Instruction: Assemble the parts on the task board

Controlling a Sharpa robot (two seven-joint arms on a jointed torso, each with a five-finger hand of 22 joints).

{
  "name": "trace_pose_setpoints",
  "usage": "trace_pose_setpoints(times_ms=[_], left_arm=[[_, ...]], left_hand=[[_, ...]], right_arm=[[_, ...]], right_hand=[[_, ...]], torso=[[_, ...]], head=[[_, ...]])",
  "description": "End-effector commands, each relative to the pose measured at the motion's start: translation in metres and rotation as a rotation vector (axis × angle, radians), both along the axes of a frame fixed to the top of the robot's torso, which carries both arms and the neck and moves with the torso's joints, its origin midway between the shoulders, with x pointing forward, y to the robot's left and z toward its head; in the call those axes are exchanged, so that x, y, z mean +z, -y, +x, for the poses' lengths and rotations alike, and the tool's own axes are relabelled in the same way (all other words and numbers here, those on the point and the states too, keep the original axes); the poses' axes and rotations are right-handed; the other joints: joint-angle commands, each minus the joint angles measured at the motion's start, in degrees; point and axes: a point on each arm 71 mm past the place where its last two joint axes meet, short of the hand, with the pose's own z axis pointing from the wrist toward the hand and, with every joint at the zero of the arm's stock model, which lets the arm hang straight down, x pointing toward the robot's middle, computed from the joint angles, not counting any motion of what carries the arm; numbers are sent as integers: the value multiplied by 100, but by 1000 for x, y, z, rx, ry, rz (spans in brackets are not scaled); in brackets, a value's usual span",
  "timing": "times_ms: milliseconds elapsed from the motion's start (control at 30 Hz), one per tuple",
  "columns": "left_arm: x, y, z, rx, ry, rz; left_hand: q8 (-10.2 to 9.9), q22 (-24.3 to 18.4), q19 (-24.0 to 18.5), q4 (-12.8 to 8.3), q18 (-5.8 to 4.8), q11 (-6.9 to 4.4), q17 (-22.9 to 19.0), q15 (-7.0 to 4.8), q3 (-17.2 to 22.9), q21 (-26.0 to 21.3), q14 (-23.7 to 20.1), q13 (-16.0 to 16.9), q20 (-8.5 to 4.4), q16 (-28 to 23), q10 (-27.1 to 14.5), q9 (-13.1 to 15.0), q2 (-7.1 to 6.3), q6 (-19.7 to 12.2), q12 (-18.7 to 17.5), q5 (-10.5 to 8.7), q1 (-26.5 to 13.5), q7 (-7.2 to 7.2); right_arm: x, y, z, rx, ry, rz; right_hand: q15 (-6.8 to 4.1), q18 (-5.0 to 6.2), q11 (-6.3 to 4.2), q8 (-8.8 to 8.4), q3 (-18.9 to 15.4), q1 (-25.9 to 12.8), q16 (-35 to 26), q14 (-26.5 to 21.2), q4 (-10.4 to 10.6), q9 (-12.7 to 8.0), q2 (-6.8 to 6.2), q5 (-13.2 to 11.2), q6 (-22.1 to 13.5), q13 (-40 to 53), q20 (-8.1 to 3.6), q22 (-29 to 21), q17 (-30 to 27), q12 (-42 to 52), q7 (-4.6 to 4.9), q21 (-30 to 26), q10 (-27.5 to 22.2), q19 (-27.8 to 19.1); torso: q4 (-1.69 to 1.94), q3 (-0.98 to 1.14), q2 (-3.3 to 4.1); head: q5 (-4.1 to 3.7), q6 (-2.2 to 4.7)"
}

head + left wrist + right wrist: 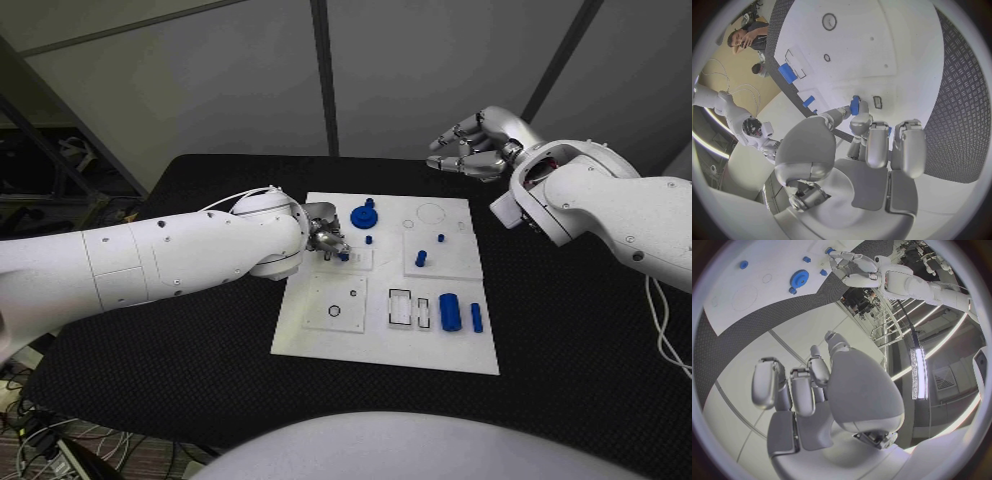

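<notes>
The white task board point(387, 340) lies mid-table. My left hand point(326, 238) hovers low over its upper left part and pinches a small blue part point(854, 105) between thumb and a finger, right by a small rectangular slot point(877, 102). On the board are a blue gear point(364, 215), two short pegs point(420, 258), a blue cylinder point(450, 312) and a blue bar point(476, 318). My right hand point(476, 145) is raised beyond the board's far right corner, fingers loosely bent and apart, holding nothing. From the right wrist view the gear point(799, 277) and left hand point(848, 264) show far off.
Two rectangular slots point(408, 308) and a round ring recess point(335, 311) are in the board's near half, and a faint circle outline point(430, 212) is at its far right. Black table point(577, 330) surrounds the board on all sides.
</notes>
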Motion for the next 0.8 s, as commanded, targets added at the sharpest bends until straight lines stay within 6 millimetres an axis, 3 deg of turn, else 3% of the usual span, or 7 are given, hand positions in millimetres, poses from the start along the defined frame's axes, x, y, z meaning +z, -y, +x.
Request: trace_pose_setpoints(times_ms=[33, 800], left_arm=[[-1, 0, -1, -25, -23, 29], [-2, 0, 1, -22, -23, 31]], left_hand=[[37, 571, 28, -991, -108, -24, 748, -47, 1035, 22, 344, -8, -22, -38, -35, 6, 7, 2, -24, 33, -54, -50], [73, 578, 31, -973, -109, -28, 750, -46, 998, 23, 346, 117, -22, -37, 39, 32, -25, 11, 102, 68, -115, -61]], right_arm=[[1, -1, 0, 8, -6, -7], [0, -2, 0, 11, -7, -7]], right_hand=[[-18, 53, -1, 0, 4, -72, -31, 458, 27, -5, 5, -14, -40, -3, -12, -6, 932, -26, -1, -20, -28, -37], [-17, 55, -1, 2, 2, -78, -33, 458, 31, -5, 5, -30, -40, -5, -12, -14, 930, -27, -1, -25, -30, -42]], torso=[[0, -3, 0], [-1, -5, 5]], head=[[8, -4], [3, -16]])
